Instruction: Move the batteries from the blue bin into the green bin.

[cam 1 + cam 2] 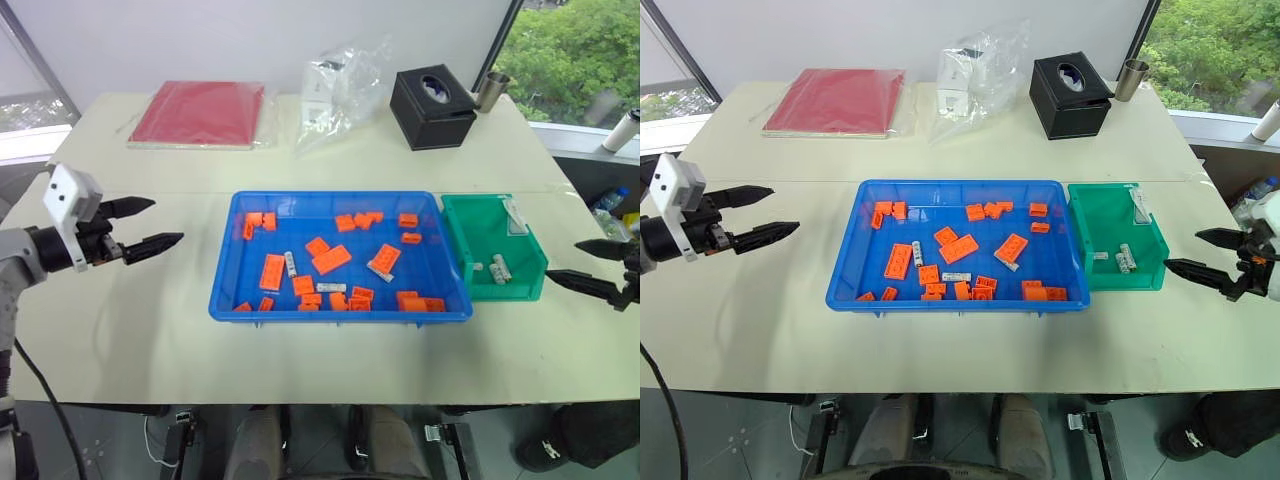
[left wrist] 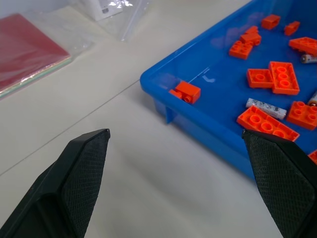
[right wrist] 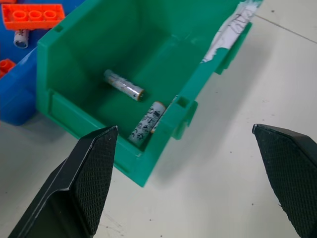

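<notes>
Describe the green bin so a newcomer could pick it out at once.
Start at the blue bin, the wide tray of orange bricks mid-table. The green bin stands right against its end on the robot's right. It is smaller and deeper, the one green container, and holds a few batteries but no bricks.

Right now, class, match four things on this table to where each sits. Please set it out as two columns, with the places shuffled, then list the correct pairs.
Things:
1. red folder
2. black tissue box
3. green bin
4. orange bricks

Places:
A. against the blue bin's right side
B. far left of the table
C. inside the blue bin
D. far right, beside a metal cup

Pairs: 1-B, 2-D, 3-A, 4-C
</notes>
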